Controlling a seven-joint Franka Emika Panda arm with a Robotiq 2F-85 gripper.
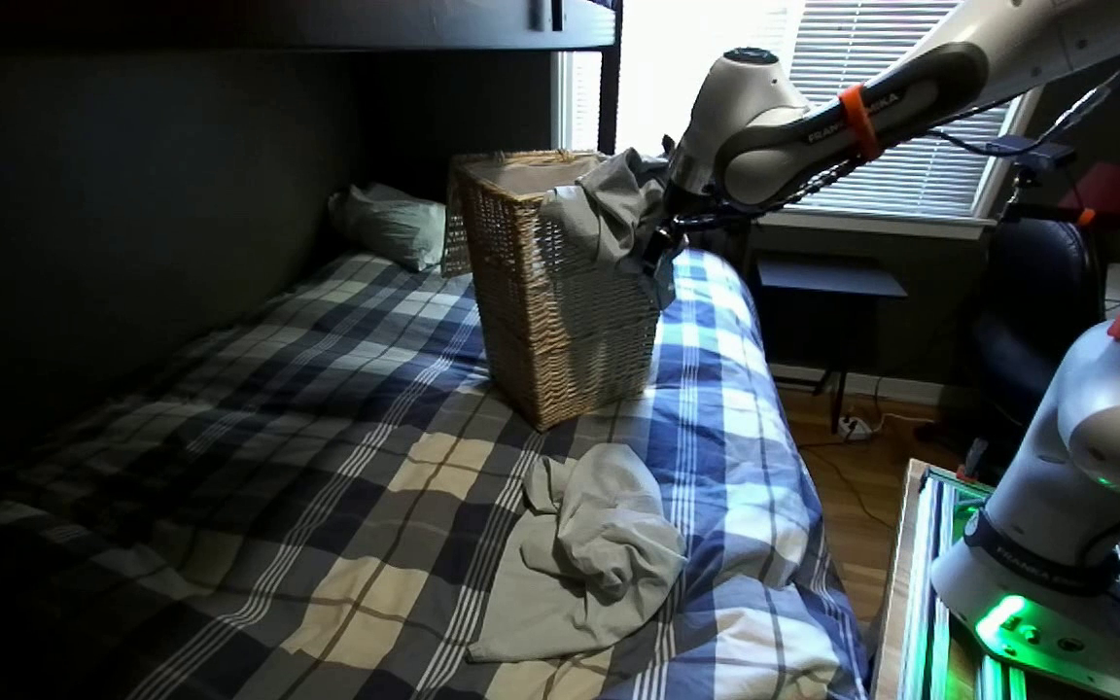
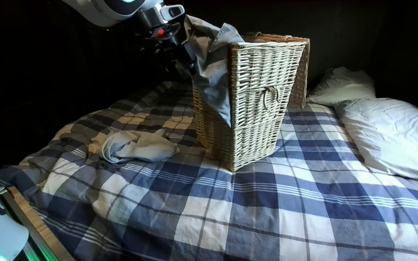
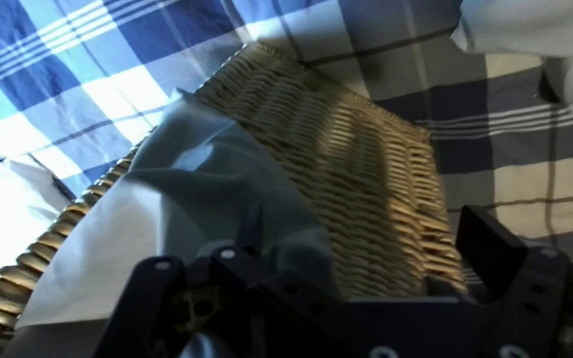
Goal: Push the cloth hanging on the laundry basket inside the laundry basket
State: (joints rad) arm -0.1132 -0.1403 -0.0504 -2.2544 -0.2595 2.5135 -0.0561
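A grey cloth point(image 1: 609, 209) hangs over the rim and outer side of a tall wicker basket point(image 1: 545, 321). In an exterior view the cloth point(image 2: 214, 76) reaches down the basket's side point(image 2: 263, 94) to a point. My gripper point(image 1: 659, 255) is outside the basket at the hanging cloth, pointing downward; its tips point(image 2: 191, 67) are partly dark. In the wrist view the gripper point(image 3: 371, 233) is open, fingers wide apart. The left finger overlaps the cloth point(image 3: 192, 164) and seems to touch it; the right finger is apart from it. Wicker point(image 3: 356, 199) shows between them.
A second grey cloth point(image 1: 599, 554) lies crumpled on the plaid bed point(image 2: 303, 217) near the basket. The basket's lid point(image 2: 299, 79) hangs open on the far side. Pillows point(image 2: 394, 137) lie on the bed. A bunk frame point(image 1: 278, 24) is overhead.
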